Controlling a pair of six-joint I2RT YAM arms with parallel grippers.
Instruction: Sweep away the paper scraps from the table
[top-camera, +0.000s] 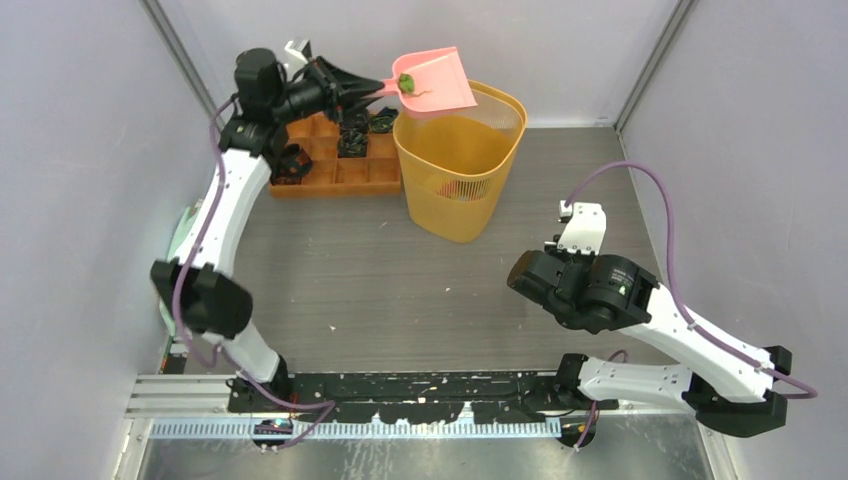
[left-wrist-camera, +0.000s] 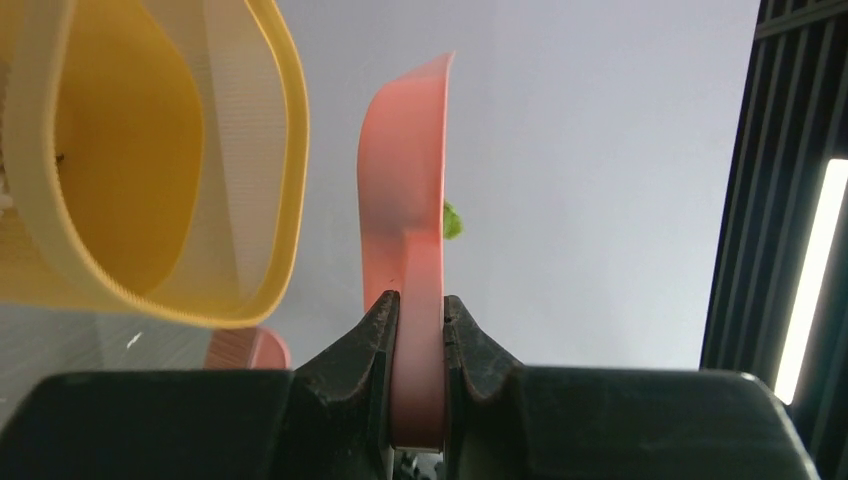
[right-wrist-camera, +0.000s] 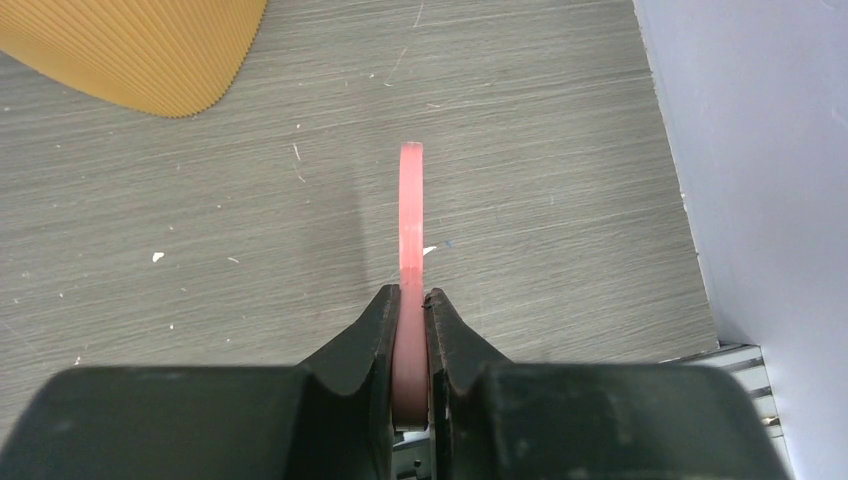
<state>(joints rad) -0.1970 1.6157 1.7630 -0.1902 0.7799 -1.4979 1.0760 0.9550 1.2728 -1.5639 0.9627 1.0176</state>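
Observation:
My left gripper (top-camera: 368, 88) (left-wrist-camera: 420, 300) is shut on the handle of the pink dustpan (top-camera: 435, 80) (left-wrist-camera: 400, 200) and holds it high over the far rim of the yellow bin (top-camera: 462, 170) (left-wrist-camera: 150, 170). A green paper scrap (top-camera: 407, 83) (left-wrist-camera: 453, 221) lies in the pan. My right gripper (top-camera: 517, 272) (right-wrist-camera: 411, 292) is shut on a thin pink handle (right-wrist-camera: 411, 220) seen edge-on, well above the grey table (top-camera: 360, 270) (right-wrist-camera: 560, 200). A few tiny white scraps (right-wrist-camera: 157, 257) dot the boards.
An orange compartmented tray (top-camera: 385, 172) with black looped bands stands at the back left, beside the bin. A pale green cloth (top-camera: 183, 228) shows at the left wall. The metal rail (top-camera: 400, 385) runs along the near edge. Grey walls enclose the table.

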